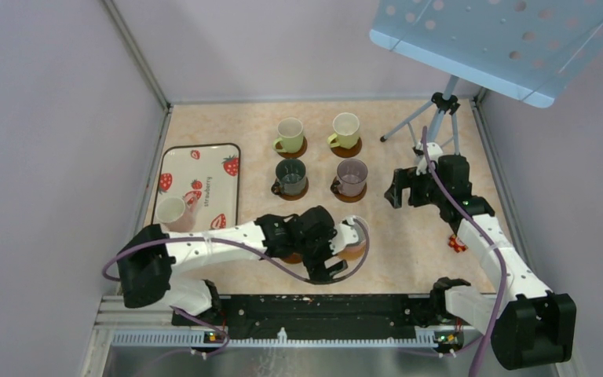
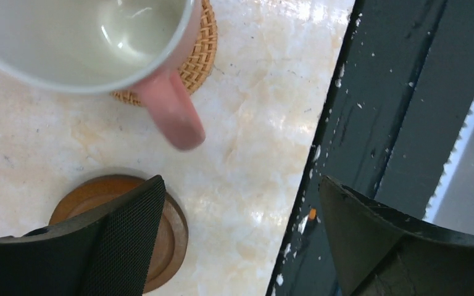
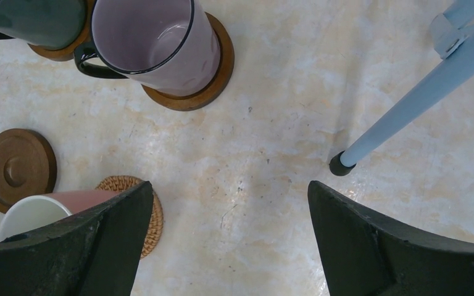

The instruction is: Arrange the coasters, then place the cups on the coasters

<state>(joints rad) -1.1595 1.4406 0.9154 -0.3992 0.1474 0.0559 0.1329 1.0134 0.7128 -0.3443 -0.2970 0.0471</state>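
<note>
A pink cup point(image 2: 80, 37) stands on the tan woven coaster point(image 2: 202, 52), its handle toward my left gripper point(image 2: 242, 185). That gripper is open and empty just in front of the handle, one finger over an empty brown coaster point(image 2: 163, 237). From above, the left gripper point(image 1: 336, 251) is beside this pink cup point(image 1: 352, 238). Two light green cups point(image 1: 289, 135) point(image 1: 345, 129), a dark green-grey cup point(image 1: 290, 177) and a mauve cup point(image 1: 352, 177) sit on brown coasters. Another pink cup point(image 1: 171, 212) stands on the tray. My right gripper point(image 3: 229, 188) hangs open and empty near the mauve cup point(image 3: 154, 43).
The strawberry-print tray point(image 1: 204, 169) lies at the left. A blue stand's tripod point(image 1: 440, 118) is at the back right, one leg point(image 3: 407, 111) close to my right gripper. A small red object point(image 1: 458, 243) lies by the right arm. The dark rail point(image 2: 376, 123) edges the table.
</note>
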